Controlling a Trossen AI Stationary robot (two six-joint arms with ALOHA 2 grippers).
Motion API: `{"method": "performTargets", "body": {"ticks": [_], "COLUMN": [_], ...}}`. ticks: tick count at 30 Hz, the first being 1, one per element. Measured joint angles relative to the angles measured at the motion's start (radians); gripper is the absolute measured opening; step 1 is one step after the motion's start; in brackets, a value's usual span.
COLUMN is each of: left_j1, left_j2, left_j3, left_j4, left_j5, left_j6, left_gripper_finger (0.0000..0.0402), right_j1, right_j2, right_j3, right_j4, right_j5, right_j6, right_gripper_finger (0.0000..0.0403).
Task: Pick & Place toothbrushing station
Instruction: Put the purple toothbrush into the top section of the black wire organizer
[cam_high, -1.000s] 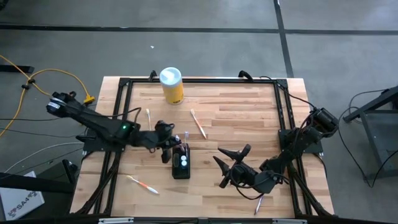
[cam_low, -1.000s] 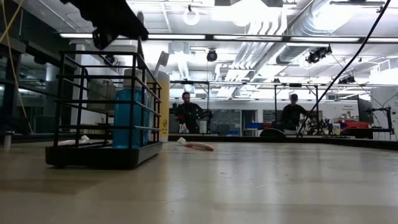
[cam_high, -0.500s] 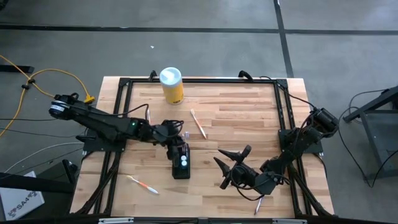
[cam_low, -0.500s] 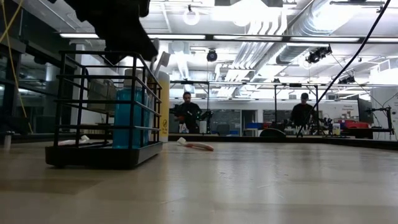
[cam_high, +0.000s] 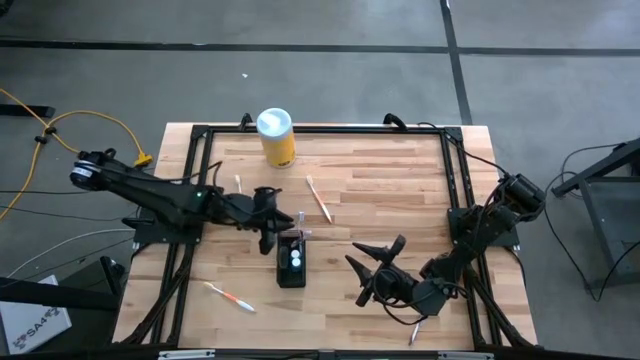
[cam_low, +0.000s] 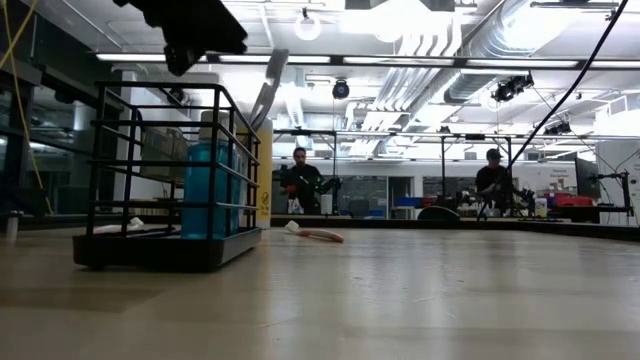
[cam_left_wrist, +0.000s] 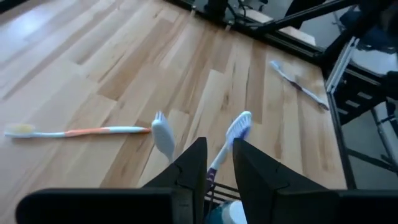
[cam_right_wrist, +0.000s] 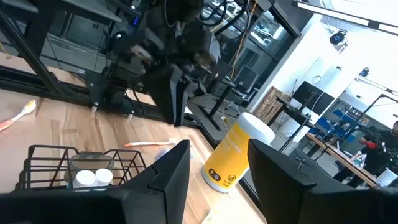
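Above the toothbrushing station (cam_high: 291, 262), left gripper (cam_high: 268, 238) with parted fingers

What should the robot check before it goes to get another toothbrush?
1. Left tool open: ok, its fingers stand apart just above the rack.
2. Blue brush in the rack: ok, it leans out of the top.
3. Blue brush free of the left tool: cannot tell, its handle runs up between the fingers.
4. Rack upright on the table: ok.
5. Right tool free: ok, open and holding nothing, waiting raised beside the rack.
6. A loose brush to fetch: ok, an orange brush lies flat near the table's front edge.
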Motion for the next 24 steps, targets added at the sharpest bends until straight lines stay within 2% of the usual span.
{"method": "performTargets", "body": {"ticks": [8,15,19,24], "left_j1": [-0.078,-0.190,-0.247,-0.302], "left_j2": [-0.077,-0.059,-0.049,-0.034], "left_j3": [0.000,0.000,0.000,0.000], "left_j4": [0.008,0.053,0.099,0.155], "left_j5": [-0.010,-0.098,-0.108,-0.130], "left_j6": [0.084,0.238,0.291,0.332], "left_gripper_finger": [0.0075,0.0075,0.0075,0.0075], "right_j1": [0.000,0.018,0.054,0.102], "right_j2": [0.000,0.000,0.000,-0.002], "right_j3": [0.000,0.000,0.000,0.000], "right_j4": [-0.013,-0.114,-0.125,-0.137], "right_j5": [-0.001,-0.007,0.025,-0.030], "right_j6": [0.000,0.024,0.027,0.063], "right_gripper_finger": [0.0153,0.0153,0.0153,0.0153]}}
